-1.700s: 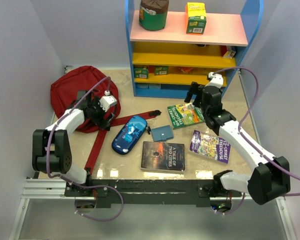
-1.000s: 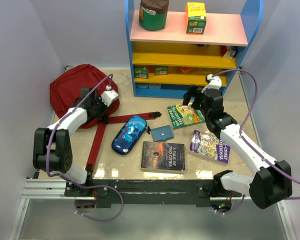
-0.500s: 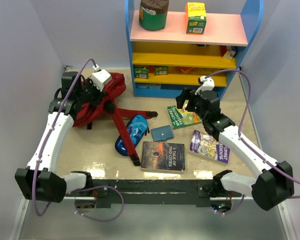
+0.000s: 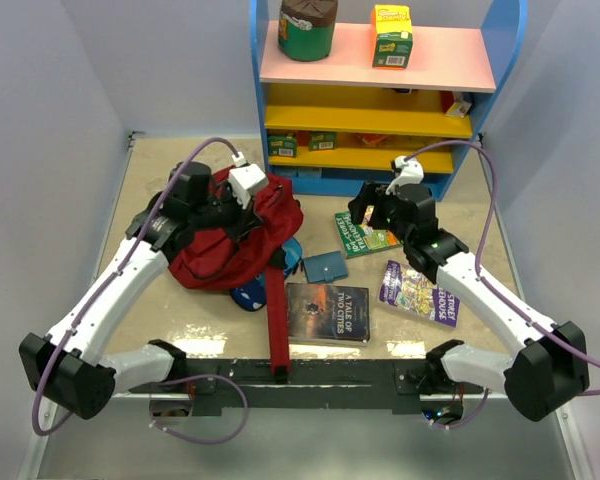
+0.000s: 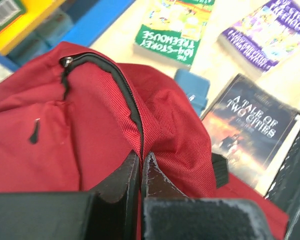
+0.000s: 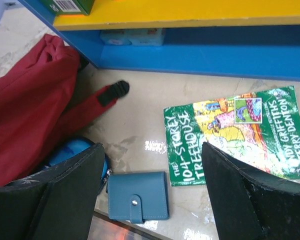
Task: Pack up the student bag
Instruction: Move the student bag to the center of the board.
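Observation:
The student bag (image 4: 225,250) is a dark red backpack, lifted and hanging over the table's left middle. One long strap (image 4: 276,330) trails toward the near edge. My left gripper (image 4: 248,205) is shut on the bag's fabric beside its dark zipper (image 5: 125,90); the jaws (image 5: 141,160) pinch the red cloth. My right gripper (image 4: 365,207) hovers open above the table, with a blue wallet (image 6: 138,196) and the edge of a green book (image 6: 235,132) between its fingers below. The bag (image 6: 25,115) shows at that view's left.
A blue pencil case (image 4: 248,292) lies mostly hidden under the bag. A dark book (image 4: 326,311), the wallet (image 4: 325,266), the green book (image 4: 370,232) and a purple book (image 4: 420,292) lie on the table. The blue shelf unit (image 4: 380,90) stands at the back.
My left arm has lifted the bag and carried it right, over the pencil case, strap swinging toward the near edge. My right gripper has drifted slightly left with its jaws a little narrower.

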Available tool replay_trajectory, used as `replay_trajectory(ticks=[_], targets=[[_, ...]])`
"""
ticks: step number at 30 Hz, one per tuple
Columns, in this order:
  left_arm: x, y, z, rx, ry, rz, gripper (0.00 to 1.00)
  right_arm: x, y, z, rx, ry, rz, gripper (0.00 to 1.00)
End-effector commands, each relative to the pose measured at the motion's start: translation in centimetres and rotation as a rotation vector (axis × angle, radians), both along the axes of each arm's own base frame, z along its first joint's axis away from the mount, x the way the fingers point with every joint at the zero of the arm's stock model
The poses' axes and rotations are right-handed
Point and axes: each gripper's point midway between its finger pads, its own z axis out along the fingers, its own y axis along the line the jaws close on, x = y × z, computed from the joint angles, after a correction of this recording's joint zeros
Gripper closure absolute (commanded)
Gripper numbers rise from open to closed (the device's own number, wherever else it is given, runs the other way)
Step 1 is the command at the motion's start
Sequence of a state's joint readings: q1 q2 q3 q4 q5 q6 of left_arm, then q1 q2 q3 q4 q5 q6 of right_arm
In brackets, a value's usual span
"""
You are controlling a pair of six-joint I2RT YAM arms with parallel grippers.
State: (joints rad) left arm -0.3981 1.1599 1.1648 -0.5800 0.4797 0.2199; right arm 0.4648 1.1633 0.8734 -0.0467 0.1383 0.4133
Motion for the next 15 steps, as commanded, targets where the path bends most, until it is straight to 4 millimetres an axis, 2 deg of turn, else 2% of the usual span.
replay_trajectory(ticks=[1,2,3,4,6,7,8,11,12,14,15], targets=[[-1.7,-4.8,-0.9,-0.084,0.076,-0.064,0.92,-1.1,0.0,-0.3,0.011,0.022,0.002,0.19],[-2.7,-5.9,-1.7,-0.078,0.099,-0.097,0.85,-1.3,-0.1,-0.4,0.009,0.029,0.001,0.18],[-5.3,-7.7,-3.7,-0.052,0.148,-0.174,0.79,-1.4,-0.1,-0.6,0.009,0.037,-0.001,0.18],[-6.2,-8.5,-4.9,-0.033,0.177,-0.203,0.59,-1.4,-0.2,-0.6,0.007,0.041,-0.009,0.16],[-7.9,-9.9,-6.4,-0.015,0.223,-0.27,0.4,-1.7,-0.3,-0.8,0.005,0.057,-0.015,0.15],[-8.0,-10.0,-6.5,-0.012,0.234,-0.28,0.25,-1.7,-0.3,-0.8,0.004,0.062,-0.016,0.14],[-8.0,-10.0,-6.5,-0.002,0.24,-0.284,0.22,-1.8,-0.3,-0.8,0.005,0.068,-0.016,0.13],[-6.4,-9.8,-4.5,0.032,0.164,-0.27,0.13,-2.1,-0.1,-0.3,0.025,0.066,-0.01,0.12],[-4.8,-9.3,-2.5,0.018,0.108,-0.245,0.12,-2.1,0.1,-0.1,0.036,0.066,-0.007,0.11],[-3.0,-8.1,-0.4,-0.01,0.079,-0.21,0.07,-2.1,0.7,0.0,0.051,0.07,0.013,0.11],[-0.5,-6.4,1.9,-0.041,0.037,-0.147,0.03,-2.1,1.0,0.0,0.059,0.072,0.02,0.11]])
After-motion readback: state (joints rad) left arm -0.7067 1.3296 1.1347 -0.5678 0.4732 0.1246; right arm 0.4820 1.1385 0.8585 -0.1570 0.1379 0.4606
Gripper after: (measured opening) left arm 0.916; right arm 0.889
